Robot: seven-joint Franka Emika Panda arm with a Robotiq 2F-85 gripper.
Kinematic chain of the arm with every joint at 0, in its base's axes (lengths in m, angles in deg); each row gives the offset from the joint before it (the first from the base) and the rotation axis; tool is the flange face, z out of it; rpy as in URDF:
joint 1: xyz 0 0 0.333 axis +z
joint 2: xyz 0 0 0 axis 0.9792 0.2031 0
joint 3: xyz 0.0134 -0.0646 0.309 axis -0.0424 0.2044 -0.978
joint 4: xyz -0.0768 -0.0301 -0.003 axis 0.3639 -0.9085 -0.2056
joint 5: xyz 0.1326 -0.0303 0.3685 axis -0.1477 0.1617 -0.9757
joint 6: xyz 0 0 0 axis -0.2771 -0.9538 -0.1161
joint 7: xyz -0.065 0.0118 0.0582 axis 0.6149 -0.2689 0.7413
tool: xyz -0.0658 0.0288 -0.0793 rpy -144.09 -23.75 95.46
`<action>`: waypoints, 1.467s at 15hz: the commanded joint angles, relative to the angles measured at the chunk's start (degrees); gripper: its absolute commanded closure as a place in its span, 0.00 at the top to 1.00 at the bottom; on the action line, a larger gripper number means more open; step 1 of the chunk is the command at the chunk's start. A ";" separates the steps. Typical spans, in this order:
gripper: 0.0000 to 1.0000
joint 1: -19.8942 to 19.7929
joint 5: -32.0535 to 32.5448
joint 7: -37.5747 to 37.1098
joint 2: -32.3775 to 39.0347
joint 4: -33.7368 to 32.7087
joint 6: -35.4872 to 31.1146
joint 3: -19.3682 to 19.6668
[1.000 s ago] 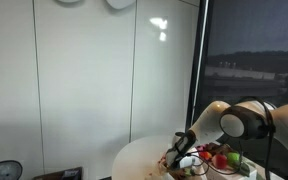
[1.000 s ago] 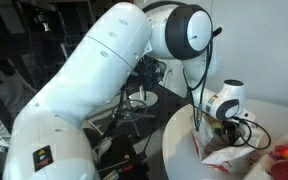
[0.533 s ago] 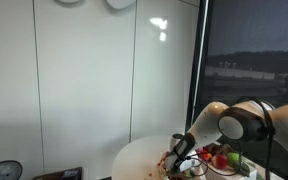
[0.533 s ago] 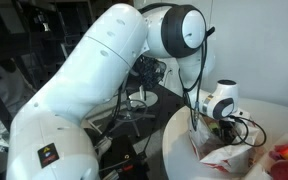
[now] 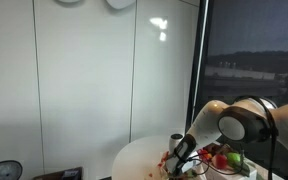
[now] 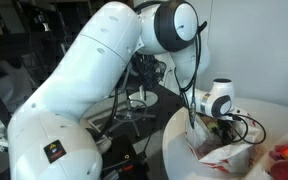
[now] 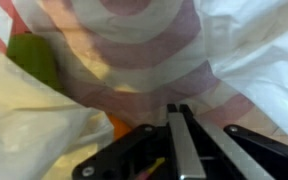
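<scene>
Wrist view looks along the end effector [image 7: 180, 110], whose fingers are nearly together with a narrow gap left; whether bag film is pinched between them I cannot tell. The white plastic bag [image 7: 134, 60] with red rings spreads from 9 through 12 to 3 o'clock, right at the fingertips. A blurred green item [image 7: 34, 62] lies at 10 o'clock and an orange scrap [image 7: 119, 124] at 7. In an exterior view the bag slumps on the round counter [image 6: 176, 140].
</scene>
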 commanded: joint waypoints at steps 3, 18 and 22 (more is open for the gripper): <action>0.58 3.53 2.63 -5.90 -3.58 -0.05 5.38 2.73; 1.00 4.45 14.61 -14.20 2.33 -8.57 5.77 3.79; 1.00 4.33 17.95 -14.01 4.46 -11.29 6.06 4.99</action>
